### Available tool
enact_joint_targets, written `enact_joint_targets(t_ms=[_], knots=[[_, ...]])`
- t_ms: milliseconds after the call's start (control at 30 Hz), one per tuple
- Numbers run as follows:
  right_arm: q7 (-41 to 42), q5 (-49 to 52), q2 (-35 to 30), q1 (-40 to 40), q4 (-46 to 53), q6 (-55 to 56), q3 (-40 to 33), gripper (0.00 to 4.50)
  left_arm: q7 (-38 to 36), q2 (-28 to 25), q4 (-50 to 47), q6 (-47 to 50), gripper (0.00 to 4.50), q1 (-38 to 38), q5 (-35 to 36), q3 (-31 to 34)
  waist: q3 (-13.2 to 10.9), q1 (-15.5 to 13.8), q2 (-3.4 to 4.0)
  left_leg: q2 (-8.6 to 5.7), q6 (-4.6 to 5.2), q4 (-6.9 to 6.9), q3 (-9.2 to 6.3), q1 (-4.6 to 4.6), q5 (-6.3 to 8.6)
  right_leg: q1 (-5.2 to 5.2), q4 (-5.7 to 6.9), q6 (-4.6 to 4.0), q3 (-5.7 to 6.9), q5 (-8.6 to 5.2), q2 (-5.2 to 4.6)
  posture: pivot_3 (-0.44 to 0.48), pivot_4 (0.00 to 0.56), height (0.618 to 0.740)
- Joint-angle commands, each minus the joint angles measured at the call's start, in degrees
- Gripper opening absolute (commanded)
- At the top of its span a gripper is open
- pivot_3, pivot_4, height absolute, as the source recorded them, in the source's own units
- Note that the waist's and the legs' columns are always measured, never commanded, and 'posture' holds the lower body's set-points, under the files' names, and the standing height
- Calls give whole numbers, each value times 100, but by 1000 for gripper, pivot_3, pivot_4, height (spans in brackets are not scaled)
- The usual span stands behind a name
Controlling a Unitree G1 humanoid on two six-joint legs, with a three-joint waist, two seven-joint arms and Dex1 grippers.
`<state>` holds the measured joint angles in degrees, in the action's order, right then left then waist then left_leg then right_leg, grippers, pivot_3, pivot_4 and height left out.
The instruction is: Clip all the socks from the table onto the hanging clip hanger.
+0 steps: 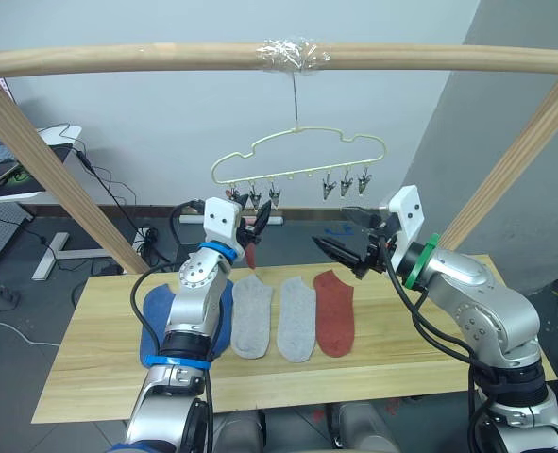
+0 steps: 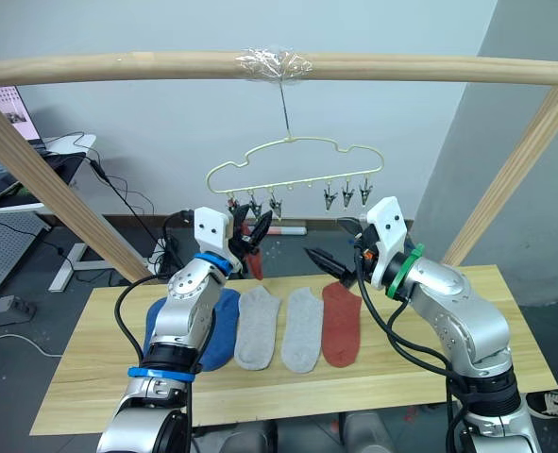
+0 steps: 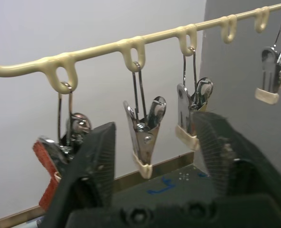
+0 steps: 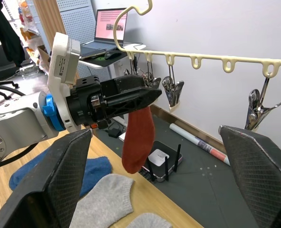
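The pale-yellow clip hanger [image 1: 297, 156] hangs from the top pole with a row of metal clips [image 3: 145, 137]. A rust-red sock [image 4: 138, 142] dangles from its leftmost clip. My left gripper [image 1: 257, 224] is up at those clips, open, its fingers either side of the second clip and beside the hung sock. My right gripper [image 1: 333, 228] hovers open and holds nothing, right of the left one and below the hanger. On the table [image 1: 99, 377] lie two blue socks [image 1: 160, 321] partly behind my left arm, two grey socks [image 1: 252, 316] [image 1: 297, 319] and a rust-red sock [image 1: 334, 312].
A thick wooden pole [image 1: 118, 59] spans the top, held by slanted poles on the left [image 1: 61, 179] and right [image 1: 515, 160]. Behind the table are cables on the floor [image 1: 118, 203] and a desk with a laptop [image 4: 111, 26].
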<state>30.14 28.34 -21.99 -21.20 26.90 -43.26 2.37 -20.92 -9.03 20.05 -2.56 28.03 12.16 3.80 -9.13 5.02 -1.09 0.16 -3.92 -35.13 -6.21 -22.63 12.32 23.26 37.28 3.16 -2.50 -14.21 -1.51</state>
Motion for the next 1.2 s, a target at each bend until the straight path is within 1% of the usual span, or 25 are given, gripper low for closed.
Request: enact_joint_targets(t_ms=[33,300,433,533,567,1200], knots=[[51,105,-9,-116,185,101,-34,4500,93,-18,-232,-154,2713,43,-93,34,0,0,0,0,0,0,0,0,0,0,0,0,0,0,0,-122,136,740],[72,105,-13,-135,203,118,-13,4500,193,12,-149,-279,2713,144,-163,46,0,0,0,0,0,-3,0,0,0,0,3,0,0,0,0,-122,136,740],[214,-36,-166,-171,223,252,116,4500,271,9,-140,-355,2713,114,-275,12,0,0,0,0,0,-3,0,1,0,0,5,0,0,0,0,-122,136,740],[196,-14,-164,-193,210,278,122,4500,292,24,-146,-361,2158,106,-293,14,0,0,0,0,0,-4,0,2,0,0,6,0,0,0,0,-126,137,740],[189,-11,-159,-201,206,286,126,4500,308,32,-146,-355,1901,110,-293,15,0,1,0,0,0,-4,0,2,0,0,6,0,0,0,0,-126,137,740],[130,15,-131,-198,201,266,110,4500,500,164,73,-549,1901,269,-469,-34,0,2,0,0,0,-24,0,3,0,0,30,0,-1,0,2,-136,138,740]])
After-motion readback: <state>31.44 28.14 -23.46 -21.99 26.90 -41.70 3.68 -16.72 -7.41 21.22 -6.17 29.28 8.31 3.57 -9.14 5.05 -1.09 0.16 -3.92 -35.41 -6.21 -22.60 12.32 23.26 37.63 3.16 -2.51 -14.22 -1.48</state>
